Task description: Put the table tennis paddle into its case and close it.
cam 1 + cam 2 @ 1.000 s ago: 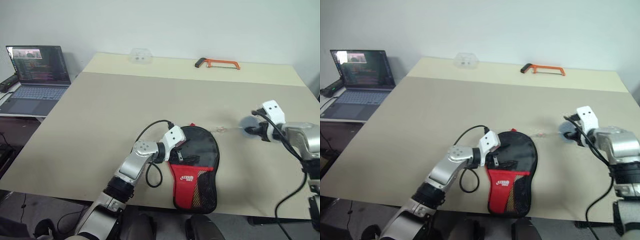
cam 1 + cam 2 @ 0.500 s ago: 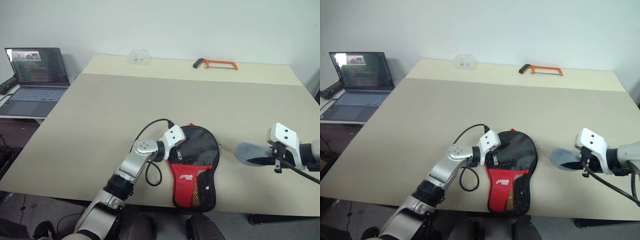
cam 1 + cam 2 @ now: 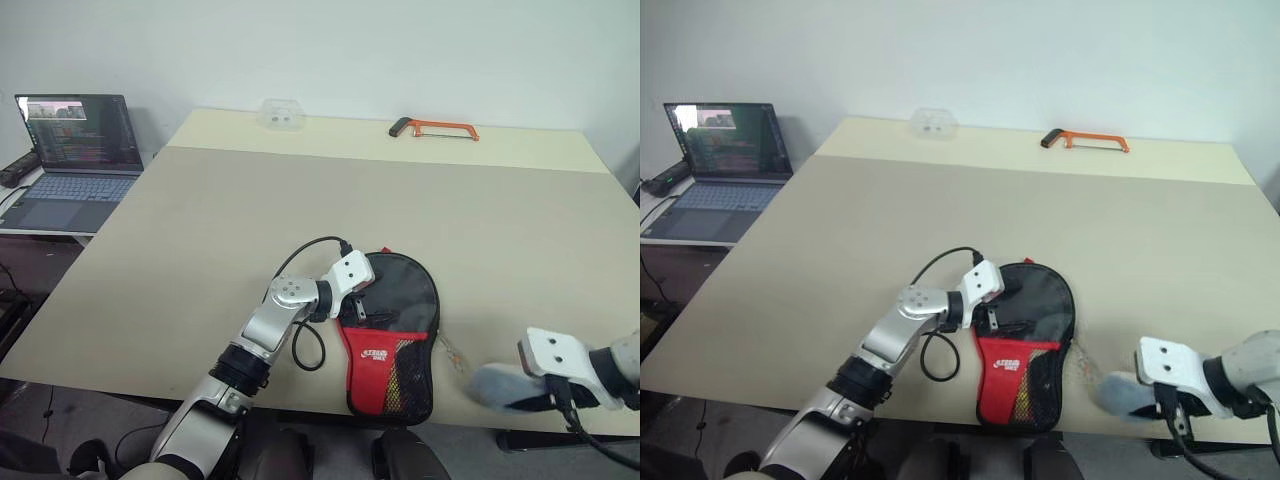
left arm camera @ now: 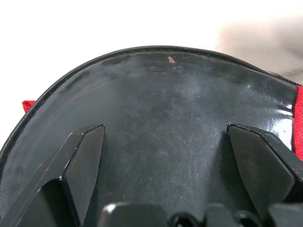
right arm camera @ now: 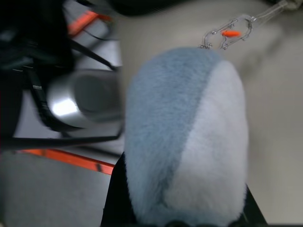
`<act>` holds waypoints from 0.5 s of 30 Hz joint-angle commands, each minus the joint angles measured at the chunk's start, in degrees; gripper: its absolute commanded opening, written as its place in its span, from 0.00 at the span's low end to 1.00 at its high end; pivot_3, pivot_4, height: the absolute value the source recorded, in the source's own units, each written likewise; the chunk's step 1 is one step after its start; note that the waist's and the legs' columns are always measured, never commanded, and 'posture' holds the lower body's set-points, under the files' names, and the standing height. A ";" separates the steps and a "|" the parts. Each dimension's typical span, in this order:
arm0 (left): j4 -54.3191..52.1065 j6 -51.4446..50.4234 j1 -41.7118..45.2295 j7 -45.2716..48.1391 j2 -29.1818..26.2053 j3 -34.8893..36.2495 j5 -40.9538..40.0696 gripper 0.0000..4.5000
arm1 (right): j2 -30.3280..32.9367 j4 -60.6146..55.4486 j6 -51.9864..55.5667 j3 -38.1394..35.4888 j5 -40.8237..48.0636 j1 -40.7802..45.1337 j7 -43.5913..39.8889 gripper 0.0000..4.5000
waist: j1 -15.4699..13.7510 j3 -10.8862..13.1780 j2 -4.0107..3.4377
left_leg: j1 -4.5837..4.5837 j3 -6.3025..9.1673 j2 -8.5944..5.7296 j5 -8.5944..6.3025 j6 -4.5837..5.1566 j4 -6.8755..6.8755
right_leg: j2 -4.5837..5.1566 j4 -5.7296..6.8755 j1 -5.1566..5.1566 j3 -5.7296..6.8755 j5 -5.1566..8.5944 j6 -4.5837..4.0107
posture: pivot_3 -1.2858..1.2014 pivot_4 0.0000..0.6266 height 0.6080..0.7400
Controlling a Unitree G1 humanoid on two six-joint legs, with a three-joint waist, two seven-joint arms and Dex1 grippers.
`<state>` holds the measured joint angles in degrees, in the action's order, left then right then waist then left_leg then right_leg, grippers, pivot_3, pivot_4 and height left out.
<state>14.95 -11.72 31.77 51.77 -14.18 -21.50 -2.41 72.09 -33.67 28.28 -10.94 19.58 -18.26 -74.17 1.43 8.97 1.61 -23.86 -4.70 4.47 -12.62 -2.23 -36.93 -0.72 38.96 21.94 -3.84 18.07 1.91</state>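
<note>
Right hand [image 3: 545, 395] grips the grey plush charm [image 3: 497, 385], tugging the zipper, while the released left hand [image 3: 362, 290] steadies the case [image 3: 395, 335] on the worktop [image 3: 300, 190].

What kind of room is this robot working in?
Probably a lab or office test space: a large plain beige table against a bare white wall, an open laptop showing code on a side desk, and an orange-framed hacksaw left lying at the far edge.
</note>
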 commanded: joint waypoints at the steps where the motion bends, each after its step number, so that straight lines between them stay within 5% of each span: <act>1: 2.38 -0.36 -0.32 -0.38 -0.82 -1.82 2.93 1.00 | 1.20 -6.17 -1.86 -3.47 4.08 -4.50 -7.35 0.13 | -0.11 -0.01 0.00 | 0.00 0.02 -0.01 0.00 0.00 0.00 | 0.00 -0.01 -0.02 0.03 0.00 0.00 | 0.52 0.24 1.00; 15: 4.30 0.38 0.57 -0.77 -1.27 -2.34 4.14 1.00 | 1.82 -13.02 -4.35 3.86 2.23 -6.56 -8.13 0.12 | 0.08 -0.01 0.22 | 0.60 0.11 0.00 0.00 0.00 -0.01 | 0.00 -0.04 -0.61 0.06 0.01 0.01 | 0.52 0.24 1.00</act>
<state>17.37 -10.59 33.39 51.58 -14.30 -22.21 -1.31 73.15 -43.94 25.34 -8.35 21.38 -24.94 -80.93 1.51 8.95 1.82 -23.25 -4.60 4.48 -12.62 -2.23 -36.93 -0.71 38.92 21.32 -3.78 18.08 1.92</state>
